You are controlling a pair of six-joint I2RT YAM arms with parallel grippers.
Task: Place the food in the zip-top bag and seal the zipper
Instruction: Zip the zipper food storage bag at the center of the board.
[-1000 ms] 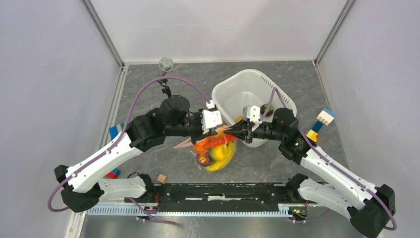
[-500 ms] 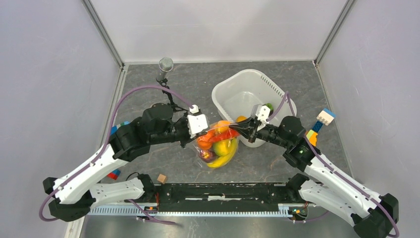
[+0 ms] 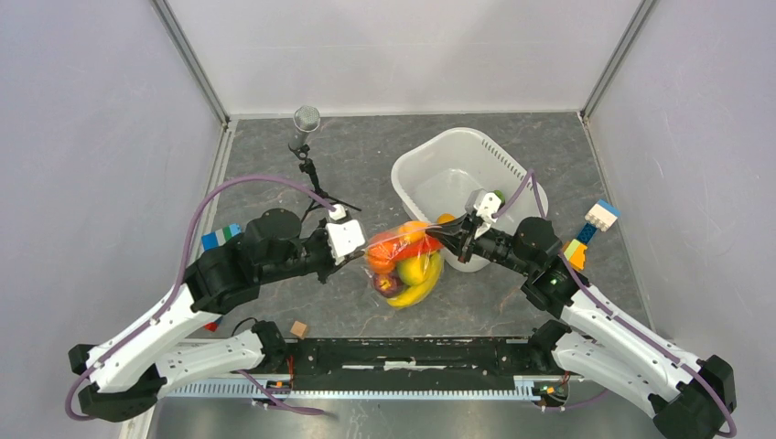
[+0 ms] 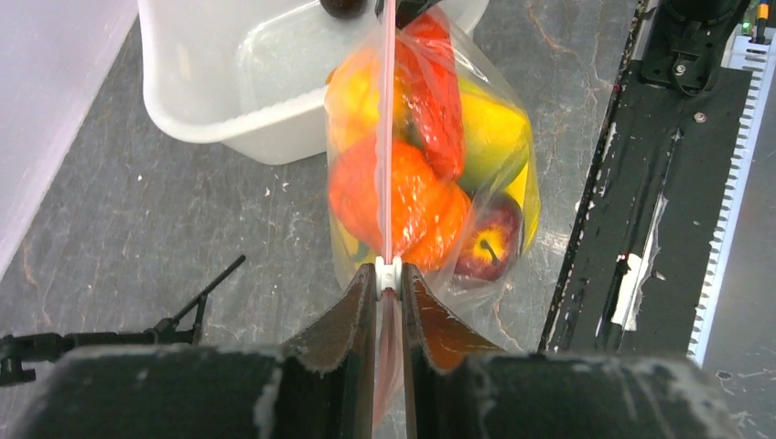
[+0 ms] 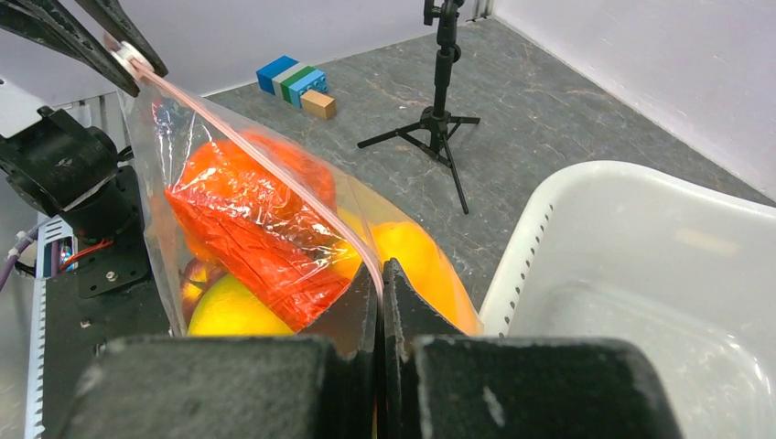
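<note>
Left fingers (image 4: 352, 315), pinched nearly shut on the zipper (image 4: 388, 137), have slid leftward to its end; right fingers (image 5: 407, 306) clamp the other end. The zip-top bag (image 3: 403, 270) hangs between them over the bench (image 3: 302, 165), food (image 4: 403, 197) inside, probably sealed.

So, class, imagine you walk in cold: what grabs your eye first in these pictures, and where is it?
The clear zip-top bag, bulging with bright orange, red and yellow food, is at the middle of the table. Its pink zipper is stretched taut between the left gripper and the right gripper, each pinching one end. Just beyond it, to the right, stands a white tub.
</note>
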